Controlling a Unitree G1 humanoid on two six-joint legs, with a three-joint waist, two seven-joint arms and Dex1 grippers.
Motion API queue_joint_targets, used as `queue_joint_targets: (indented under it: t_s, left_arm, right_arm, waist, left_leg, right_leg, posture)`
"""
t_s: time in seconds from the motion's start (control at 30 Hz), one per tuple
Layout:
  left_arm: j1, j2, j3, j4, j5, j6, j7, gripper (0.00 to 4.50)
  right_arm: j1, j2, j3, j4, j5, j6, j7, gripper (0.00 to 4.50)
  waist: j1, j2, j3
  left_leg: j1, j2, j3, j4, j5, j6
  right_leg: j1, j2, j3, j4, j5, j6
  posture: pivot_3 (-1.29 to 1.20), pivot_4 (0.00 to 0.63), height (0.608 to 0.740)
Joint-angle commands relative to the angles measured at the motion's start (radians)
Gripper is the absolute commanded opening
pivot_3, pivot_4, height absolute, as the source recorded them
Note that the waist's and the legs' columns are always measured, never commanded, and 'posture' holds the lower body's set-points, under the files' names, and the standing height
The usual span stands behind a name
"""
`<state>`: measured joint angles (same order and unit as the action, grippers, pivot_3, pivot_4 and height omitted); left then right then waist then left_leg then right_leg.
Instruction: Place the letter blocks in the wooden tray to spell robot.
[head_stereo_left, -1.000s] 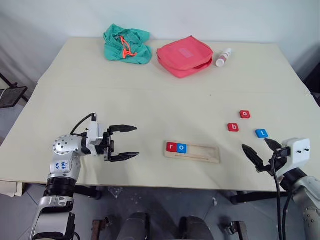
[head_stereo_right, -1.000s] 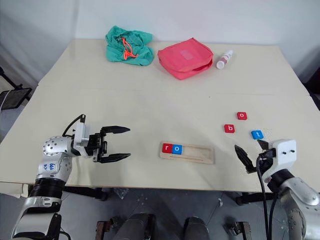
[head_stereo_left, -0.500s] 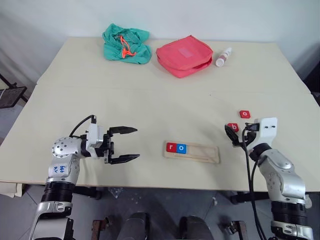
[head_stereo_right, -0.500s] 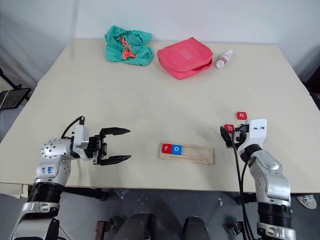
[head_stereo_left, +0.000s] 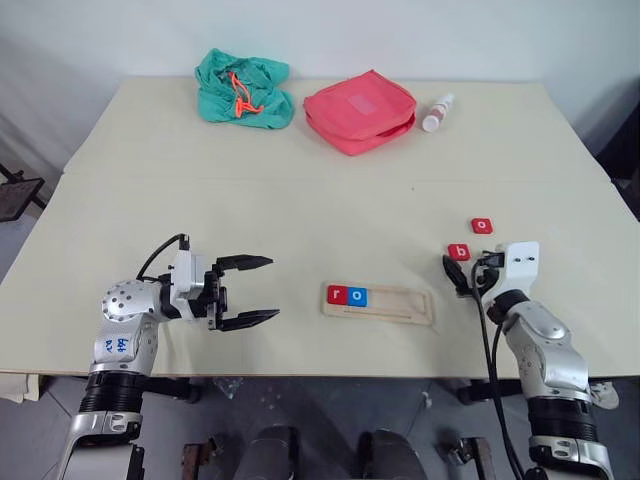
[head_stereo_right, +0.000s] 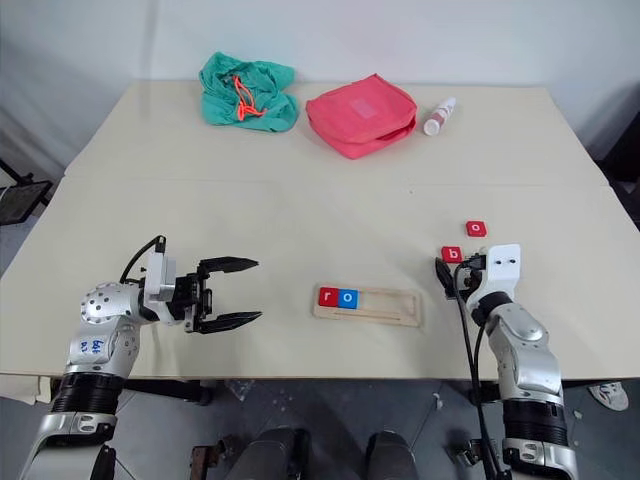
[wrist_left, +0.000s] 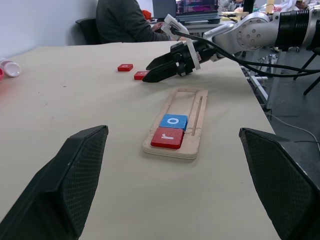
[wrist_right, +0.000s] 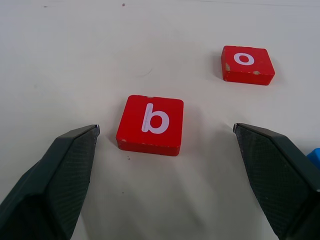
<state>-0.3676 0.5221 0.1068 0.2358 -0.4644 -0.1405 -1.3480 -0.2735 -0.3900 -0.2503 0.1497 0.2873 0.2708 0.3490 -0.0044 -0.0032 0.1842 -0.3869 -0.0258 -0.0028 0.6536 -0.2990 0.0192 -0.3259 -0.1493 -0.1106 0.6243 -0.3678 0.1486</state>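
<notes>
Tray work stands two letters along: the red r block and the blue o block sit side by side at its left end, and the groove to their right is bare; we judge the b to be the next letter wanted. Our right gripper hangs just short of the red b block, fingers spread wide with the tile lying flat on the table between them and nothing held; the red o block lies a little beyond it, apart, and a corner of a blue block shows beside the right finger. To do this well we should come in low and square, so each finger meets an opposite edge of the b; closing skewed would likely spin so thin a tile. We should also keep clear of the blue corner; a nudge there could scatter it. Our left gripper waits wide open and empty, near the tray's left end.
</notes>
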Motion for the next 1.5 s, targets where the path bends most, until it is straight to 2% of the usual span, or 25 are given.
queue_joint_targets:
  t_s: [0.03, 0.1, 0.3, 0.33, 0.5, 0.6, 0.83, 0.97, 1.1, 1.4, 1.5]
  left_arm:
    - [0.005, 0.005, 0.01, -0.036, -0.014, -0.008, 0.009, 4.5]
    - [0.005, 0.005, 0.009, -0.035, -0.014, -0.01, 0.01, 4.5]
    - [-0.004, 0.002, 0.007, -0.02, -0.01, -0.018, 0.012, 4.5]
    - [-0.005, 0.002, 0.006, -0.017, -0.008, -0.019, 0.012, 4.5]
    - [-0.015, -0.001, 0.004, 0.0, -0.008, -0.024, 0.006, 4.5]
    - [-0.014, -0.001, -0.001, 0.016, -0.022, -0.028, -0.031, 4.5]
    - [-0.018, 0.005, 0.007, 0.063, -0.025, -0.047, -0.091, 4.5]
    - [-0.039, 0.009, 0.004, 0.102, -0.01, -0.07, -0.101, 4.5]
    - [-0.048, 0.006, -0.001, 0.103, -0.012, -0.068, -0.101, 4.5]
    - [-0.045, 0.013, -0.001, 0.089, -0.012, -0.058, -0.098, 4.5]
    - [-0.043, 0.016, 0.001, 0.085, -0.012, -0.056, -0.096, 4.5]
  right_arm:
    - [-0.007, 0.015, 0.012, 0.021, -0.007, 0.011, -0.007, 4.11]
    - [-0.011, 0.017, 0.011, 0.027, -0.014, -0.001, -0.011, 3.66]
    - [-0.024, 0.021, 0.016, 0.013, -0.016, 0.011, -0.016, 1.52]
    - [-0.025, 0.021, 0.017, 0.006, -0.015, 0.014, -0.018, 1.45]
    - [-0.012, 0.02, 0.011, -0.081, -0.002, 0.045, -0.027, 1.45]
    - [0.062, 0.019, -0.001, -0.286, 0.046, 0.126, -0.029, 1.45]
    - [0.219, 0.037, -0.021, -0.576, 0.097, 0.279, -0.1, 1.45]
    - [0.387, 0.071, -0.041, -0.754, 0.105, 0.357, -0.169, 1.45]
    - [0.453, 0.105, -0.039, -0.802, 0.092, 0.372, -0.22, 1.45]
    - [0.462, 0.145, -0.029, -0.809, 0.09, 0.393, -0.276, 1.45]
    - [0.458, 0.144, -0.022, -0.802, 0.08, 0.385, -0.277, 2.52]
  waist:
    - [-0.001, 0.0, 0.0]
    - [-0.002, 0.0, 0.0]
    - [-0.001, 0.0, 0.0]
    - [-0.001, 0.0, 0.0]
    - [0.0, 0.0, 0.0]
    - [0.004, 0.001, 0.0]
    - [0.004, 0.001, 0.0]
    - [0.009, 0.001, 0.0]
    - [0.005, 0.001, 0.0]
    - [0.003, 0.001, 0.0]
    - [0.005, 0.001, 0.0]
  left_leg:
    - [0.0, 0.0, 0.0, 0.0, 0.0, 0.0]
    - [0.0, 0.0, 0.0, 0.0, 0.0, 0.0]
    - [0.0, 0.0, 0.001, 0.0, 0.0, 0.0]
    - [0.0, 0.0, 0.001, 0.0, 0.0, 0.0]
    - [0.0, 0.0, 0.001, 0.0, 0.0, 0.0]
    - [0.0, 0.0, 0.0, -0.001, 0.0, 0.0]
    - [0.0, 0.0, 0.001, -0.002, 0.0, 0.0]
    - [0.0, -0.001, 0.0, -0.002, 0.0, 0.0]
    - [0.0, -0.001, 0.001, -0.002, 0.0, 0.0]
    - [0.0, -0.001, 0.002, -0.003, 0.0, 0.0]
    - [0.0, -0.001, 0.002, -0.003, 0.0, 0.0]
  right_leg:
    - [0.0, 0.0, 0.0, 0.0, 0.0, 0.0]
    - [0.0, 0.0, 0.0, 0.0, 0.0, 0.0]
    - [0.0, 0.0, 0.001, 0.0, 0.0, 0.0]
    - [0.0, 0.0, 0.001, 0.0, 0.0, 0.0]
    - [0.0, 0.0, 0.001, 0.0, 0.0, 0.0]
    - [-0.001, 0.0, 0.001, 0.0, 0.0, 0.0]
    - [-0.001, 0.0, 0.001, 0.0, 0.0, 0.0]
    - [-0.001, 0.0, 0.001, 0.0, 0.0, 0.0]
    - [-0.001, 0.0, 0.003, 0.0, 0.0, 0.0]
    - [-0.003, 0.0, 0.004, 0.0, 0.0, 0.0]
    - [-0.003, 0.0, 0.004, 0.001, 0.0, 0.0]
  posture:
    - [0.0, 0.15, 0.74]
    - [0.0, 0.15, 0.74]
    - [0.0, 0.15, 0.74]
    - [0.0, 0.15, 0.74]
    - [0.0, 0.15, 0.74]
    - [0.0, 0.15, 0.74]
    - [0.0, 0.15, 0.74]
    - [0.0, 0.15, 0.74]
    - [0.0, 0.15, 0.74]
    - [0.0, 0.15, 0.74]
    - [0.0, 0.15, 0.74]
